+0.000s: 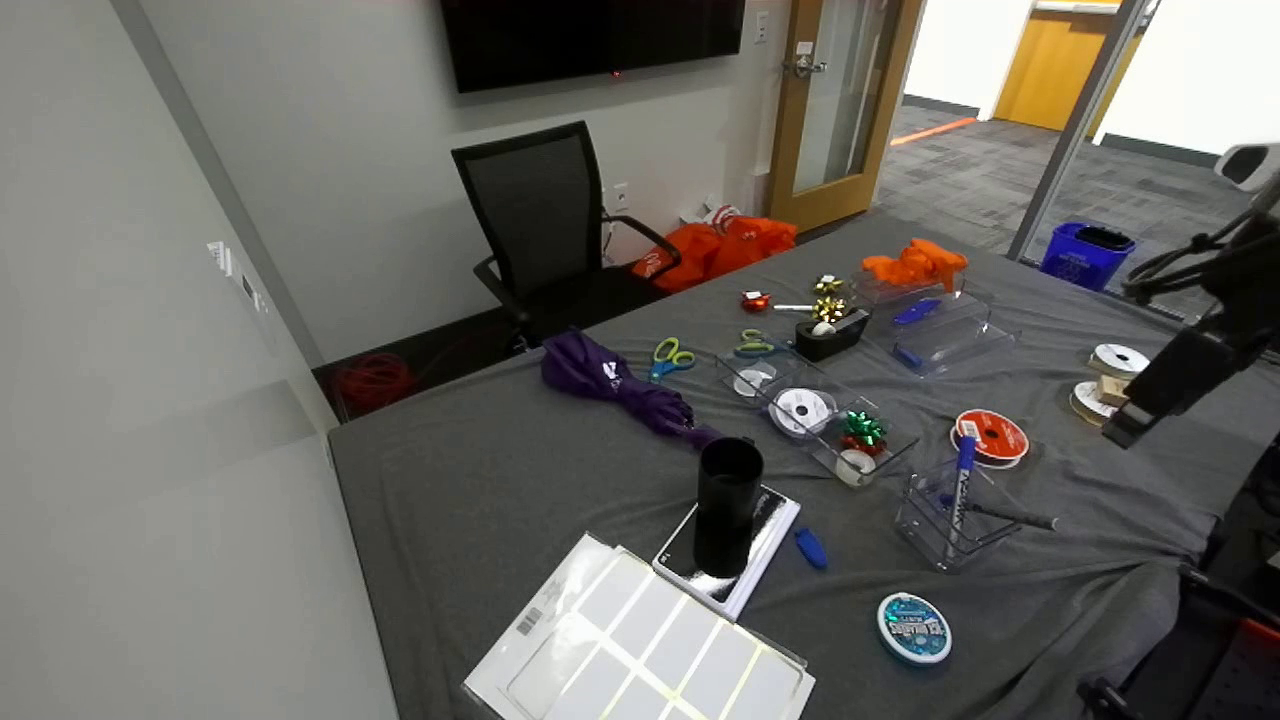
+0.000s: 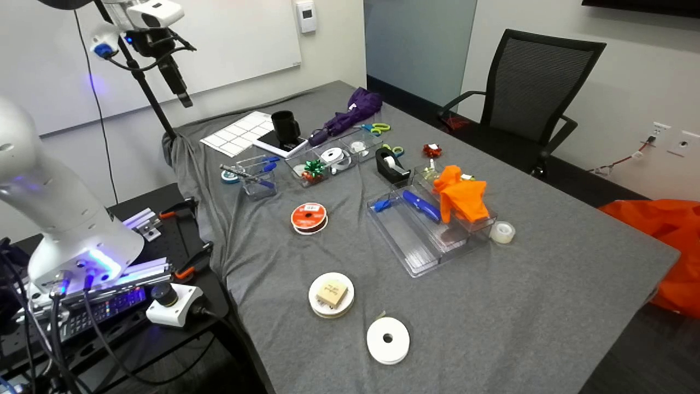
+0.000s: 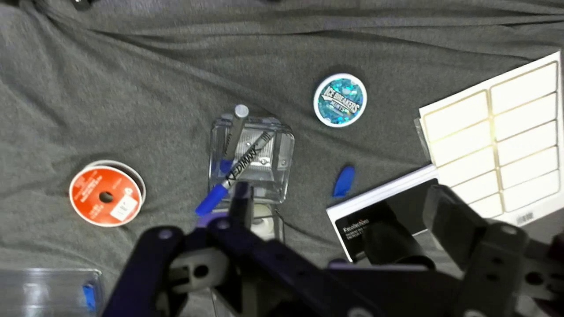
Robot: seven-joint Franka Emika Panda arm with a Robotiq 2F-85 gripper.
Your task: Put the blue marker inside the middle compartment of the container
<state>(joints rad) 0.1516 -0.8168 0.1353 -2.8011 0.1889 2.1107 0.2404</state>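
Note:
A blue-capped silver marker (image 3: 246,163) leans in a small clear square cup (image 3: 288,176), its blue cap sticking out past the rim. It also shows upright in an exterior view (image 1: 961,495). A second marker (image 3: 237,130) leans in the same cup with its blue cap down. A long clear container (image 2: 301,178) with three compartments stands beside the cup. Its middle compartment holds a white ribbon spool (image 1: 800,412); the end ones hold bows and white tape. My gripper (image 3: 341,196) is open and empty, raised above the table; it shows in both exterior views (image 1: 1125,425) (image 2: 186,100).
A black mug (image 1: 728,510) stands on a white box beside label sheets (image 1: 640,650). A mint tin (image 3: 340,100), a blue piece (image 3: 343,181) and a red spool (image 3: 105,197) lie around the cup. Another clear organizer (image 2: 404,257) holds an orange cloth (image 2: 462,197). A tape dispenser (image 2: 391,167) stands between.

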